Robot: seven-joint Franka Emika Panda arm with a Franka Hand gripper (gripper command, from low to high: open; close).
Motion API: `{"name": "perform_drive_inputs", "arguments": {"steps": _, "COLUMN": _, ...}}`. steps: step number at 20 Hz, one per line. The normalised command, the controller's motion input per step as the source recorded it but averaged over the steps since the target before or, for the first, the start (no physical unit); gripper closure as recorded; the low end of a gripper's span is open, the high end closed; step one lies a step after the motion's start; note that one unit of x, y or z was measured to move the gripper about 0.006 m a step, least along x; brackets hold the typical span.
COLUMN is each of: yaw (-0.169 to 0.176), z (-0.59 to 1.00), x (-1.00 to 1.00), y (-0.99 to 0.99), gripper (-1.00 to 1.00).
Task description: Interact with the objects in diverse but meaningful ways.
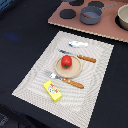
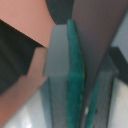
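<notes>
A round red tomato sits on a small tan plate in the middle of a striped placemat. A brown-handled knife lies just beyond the plate and a brown-handled fork just in front of it. A yellow block with red marks rests near the mat's front corner. A dark grey pot stands on the toy stove board. The arm does not show in the exterior view. In the blurred wrist view my gripper fills the picture, its grey fingers and teal pads almost together with nothing visible between them.
The brown stove board with black burner discs lies at the back. A cream-coloured bowl is cut off at the exterior view's right edge. A small white and blue item lies at the mat's far edge. Dark cloth surrounds the mat.
</notes>
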Motion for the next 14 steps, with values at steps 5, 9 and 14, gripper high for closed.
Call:
{"name": "perform_drive_inputs", "arguments": {"steps": 5, "yaw": 0.004, "z": -0.28, "x": 0.13, "y": 0.36, "gripper": 1.00}}
{"name": "perform_drive_inputs", "arguments": {"steps": 9, "yaw": 0.009, "z": -0.29, "x": 0.06, "y": 0.33, "gripper": 1.00}}
{"name": "perform_drive_inputs", "arguments": {"steps": 14, "yaw": 0.027, "z": -0.27, "x": 0.00, "y": 0.32, "gripper": 1.00}}
